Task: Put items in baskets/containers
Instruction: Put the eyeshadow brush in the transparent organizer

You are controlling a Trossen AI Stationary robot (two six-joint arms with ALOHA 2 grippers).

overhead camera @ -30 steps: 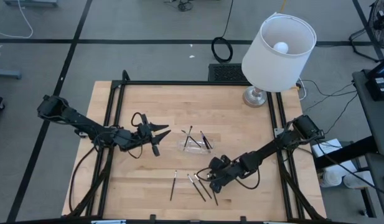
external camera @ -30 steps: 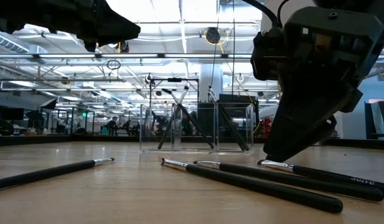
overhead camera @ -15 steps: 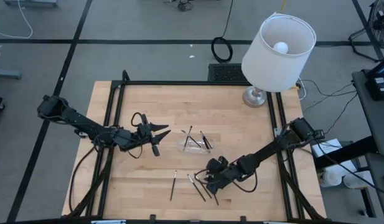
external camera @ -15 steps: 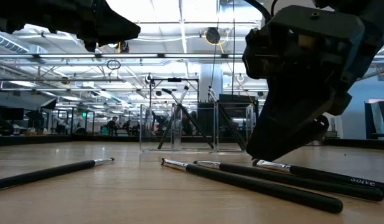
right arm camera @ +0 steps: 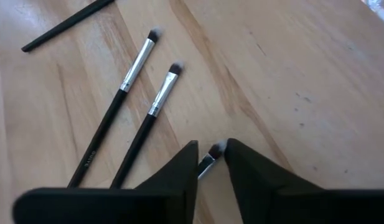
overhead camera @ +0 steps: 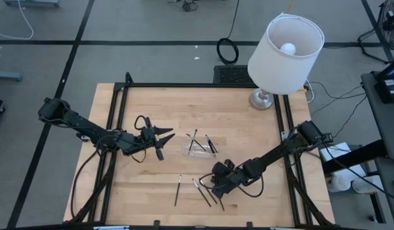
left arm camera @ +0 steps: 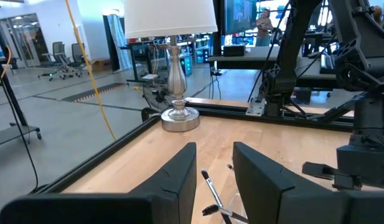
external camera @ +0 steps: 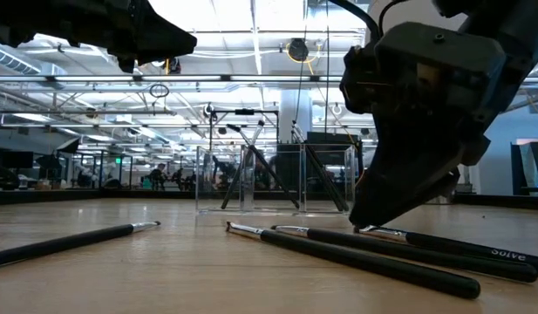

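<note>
My right gripper (right arm camera: pixel 210 163) is closing its fingertips around a stick (right arm camera: pixel 208 160) on the table (right arm camera: pixel 316 93). Two sticks (right arm camera: pixel 155 102) lie just beside. My left gripper (overhead camera: pixel 163 142) hovers, fingers spread, near the tray (overhead camera: pixel 201 147).

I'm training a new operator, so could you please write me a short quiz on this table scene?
1. True or false: the left gripper holds a brush.
2. Which gripper is down at the loose brushes? A: left. B: right gripper.
3. Fill in: some brushes already lie in the clear ___.
Key: 1 false; 2 B; 3 tray.
</note>
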